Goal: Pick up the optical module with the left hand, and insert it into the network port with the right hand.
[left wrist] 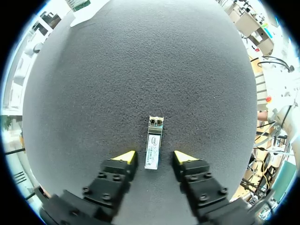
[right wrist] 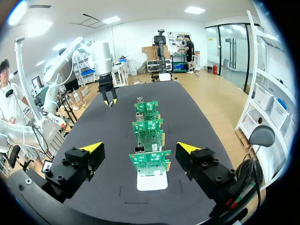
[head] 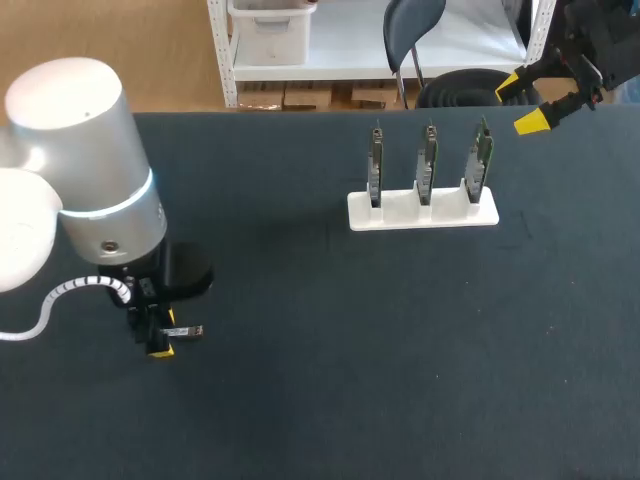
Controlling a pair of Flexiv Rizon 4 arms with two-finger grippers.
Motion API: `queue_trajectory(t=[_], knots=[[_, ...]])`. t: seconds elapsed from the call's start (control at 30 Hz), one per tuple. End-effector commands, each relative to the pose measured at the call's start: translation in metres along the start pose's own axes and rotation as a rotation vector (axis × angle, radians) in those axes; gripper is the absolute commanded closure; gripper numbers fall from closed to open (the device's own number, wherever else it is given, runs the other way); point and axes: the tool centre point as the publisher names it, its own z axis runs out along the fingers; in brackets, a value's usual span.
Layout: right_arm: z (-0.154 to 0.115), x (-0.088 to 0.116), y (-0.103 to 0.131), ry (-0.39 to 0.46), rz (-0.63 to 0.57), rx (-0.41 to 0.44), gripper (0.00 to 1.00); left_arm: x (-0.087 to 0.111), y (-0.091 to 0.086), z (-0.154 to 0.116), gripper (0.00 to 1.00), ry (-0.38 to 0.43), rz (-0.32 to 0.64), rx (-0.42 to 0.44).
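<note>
The optical module [left wrist: 153, 140], a small silver bar with a white label, lies flat on the dark table. My left gripper [left wrist: 154, 157] is lowered over its near end, one yellow fingertip [left wrist: 125, 157] on each side, with a small gap on both sides, so it is open. In the head view the module [head: 187, 331] shows beside the left gripper [head: 163, 340] at the table's left. Three green network cards [head: 427, 160] stand upright in a white holder [head: 400, 215] at the back right. My right gripper [head: 522, 102] hangs open and empty above and behind the cards, the nearest card [right wrist: 150, 161] ahead of its fingers.
The white holder's base [right wrist: 152, 181] sits just ahead of the right gripper [right wrist: 139, 148]. My left arm [right wrist: 104, 65] shows beyond the row of cards. The table's back edge runs close behind the holder. Dark tabletop lies between module and holder.
</note>
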Motion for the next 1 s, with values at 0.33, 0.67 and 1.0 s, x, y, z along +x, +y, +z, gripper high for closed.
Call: queue_trajectory(t=[0.33,0.67,1.0], knots=[[0.0,0.0,0.0,0.001,0.0,0.001,0.0,-0.004,0.005,0.007,1.0,-0.007,-0.007,0.004],[0.0,0.0,0.0,0.001,0.0,0.001,0.0,-0.03,0.074,-0.043,1.0,-0.207,-0.144,-0.173],[0.0,0.0,0.0,0.001,0.0,0.001,0.0,-0.088,0.178,-0.139,1.0,-0.505,-0.216,-0.43]])
